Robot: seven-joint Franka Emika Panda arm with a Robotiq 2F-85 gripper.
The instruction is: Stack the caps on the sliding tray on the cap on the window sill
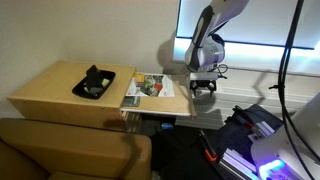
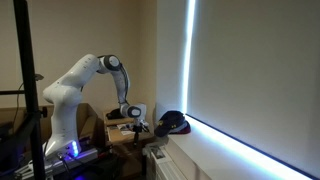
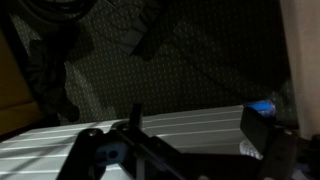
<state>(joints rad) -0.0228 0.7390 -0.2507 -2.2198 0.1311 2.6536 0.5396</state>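
A pale wooden tabletop [image 1: 45, 95] stands against a cream wall, with a brown sofa [image 1: 60, 150] in front of it and a black tray [image 1: 93, 82] on top. The sliding tray [image 1: 150, 105] juts from its side toward the arm. On it lies a light, mottled patch, too small to make out as the caps. In an exterior view the sill [image 2: 240, 155] runs under a bright window [image 2: 250, 70], and the dark cap [image 2: 173, 122] sits on its far end. The wrist view is dark, showing patterned floor and a ribbed white surface below.

The white arm [image 2: 85, 75] rises from its base, bends over at the elbow and points its wrist down. The pincer [image 1: 203, 88] hangs just beyond the sliding tray's outer end, near the cap but apart from it [image 2: 133, 126]. It is released, with nothing between its fingers.
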